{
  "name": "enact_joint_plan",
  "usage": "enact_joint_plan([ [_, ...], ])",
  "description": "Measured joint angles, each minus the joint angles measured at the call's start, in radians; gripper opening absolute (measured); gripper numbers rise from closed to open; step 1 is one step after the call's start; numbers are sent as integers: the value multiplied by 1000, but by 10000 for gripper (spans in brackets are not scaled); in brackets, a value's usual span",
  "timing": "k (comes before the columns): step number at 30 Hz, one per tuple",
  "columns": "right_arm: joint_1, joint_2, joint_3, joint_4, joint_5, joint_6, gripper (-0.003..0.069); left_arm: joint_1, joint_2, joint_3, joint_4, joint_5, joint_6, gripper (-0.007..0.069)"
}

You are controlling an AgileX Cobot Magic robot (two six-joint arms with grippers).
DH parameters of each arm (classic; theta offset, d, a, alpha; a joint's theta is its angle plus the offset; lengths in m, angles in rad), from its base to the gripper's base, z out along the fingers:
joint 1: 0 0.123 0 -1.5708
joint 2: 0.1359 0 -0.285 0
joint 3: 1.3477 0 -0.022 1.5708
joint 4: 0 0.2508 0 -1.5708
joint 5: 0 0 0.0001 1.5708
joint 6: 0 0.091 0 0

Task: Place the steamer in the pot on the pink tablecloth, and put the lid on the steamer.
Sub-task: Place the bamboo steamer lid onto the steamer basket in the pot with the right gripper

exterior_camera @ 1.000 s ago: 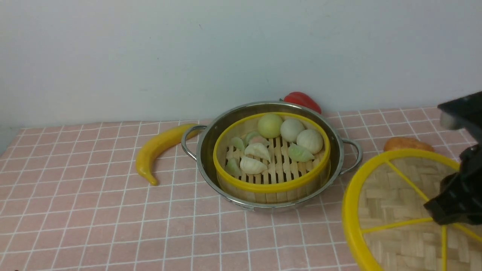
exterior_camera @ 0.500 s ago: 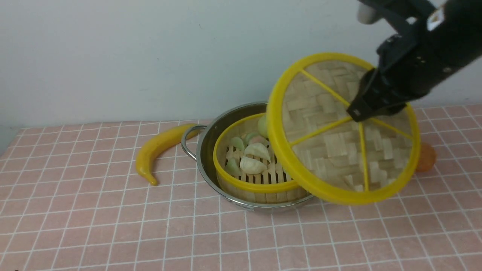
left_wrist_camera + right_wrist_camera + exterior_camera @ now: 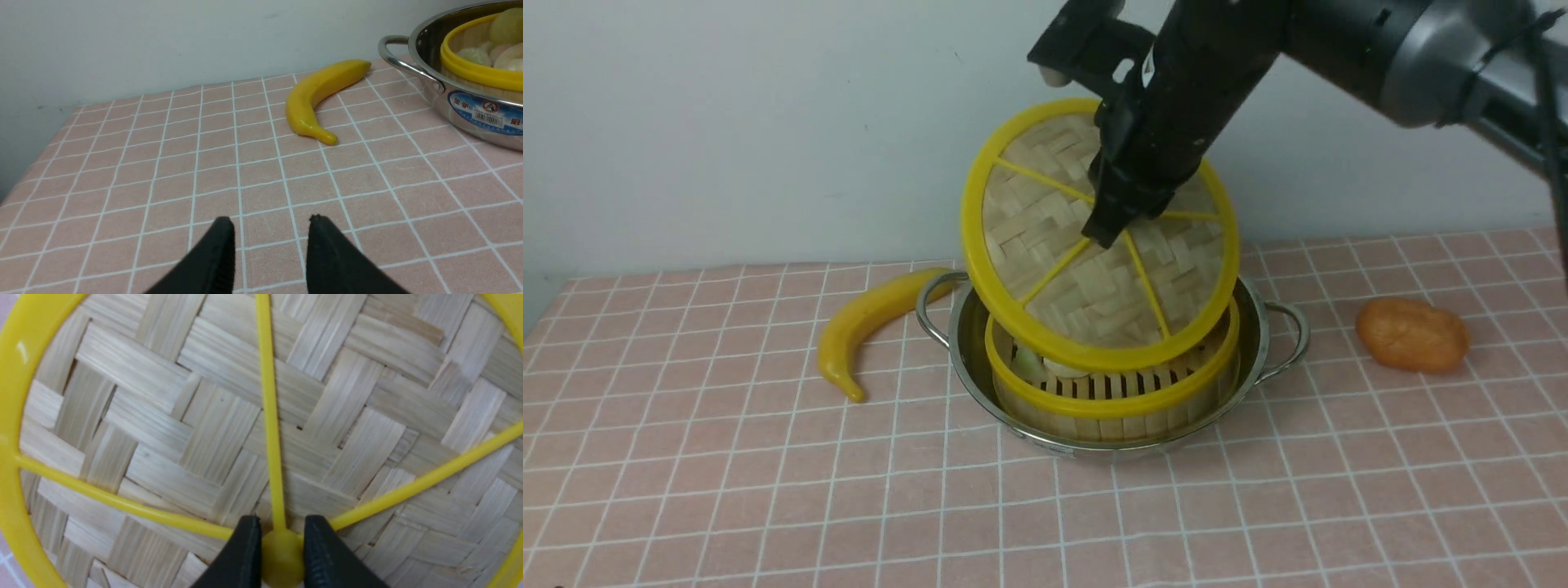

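Note:
The steamer [image 3: 1111,400], a bamboo basket with a yellow rim, sits inside the shiny steel pot [image 3: 964,343] on the pink tablecloth [image 3: 768,490]. Above it hangs the lid [image 3: 1086,269], a woven disc with yellow rim and spokes, tilted toward the camera and hiding most of the basket's contents. My right gripper [image 3: 1107,233] is shut on the lid's yellow hub knob [image 3: 282,551], a finger on each side. In the left wrist view my left gripper [image 3: 271,222] is open and empty low over the cloth, with the pot [image 3: 470,102] and steamer [image 3: 478,69] off to one side.
A yellow banana [image 3: 870,322] lies left of the pot, also showing in the left wrist view as a banana [image 3: 318,96]. An orange lumpy item [image 3: 1411,335] lies to the pot's right. A pale wall stands close behind the table.
My right arm has carried the lid from low at the front right up and leftward until it hangs over the steamer. The red item behind the pot is now hidden.

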Motion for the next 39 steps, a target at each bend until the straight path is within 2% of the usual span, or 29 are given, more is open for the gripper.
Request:
enact_joint_plan([
  [10,0,-28,1,-21,3,88,145,0,0,0,0,0,0,243],
  [16,0,-112,89,-21,-1,120,145,0,0,0,0,0,0,243],
  [39,0,-49,144,-9,-37,59,145,0,0,0,0,0,2,243],
])
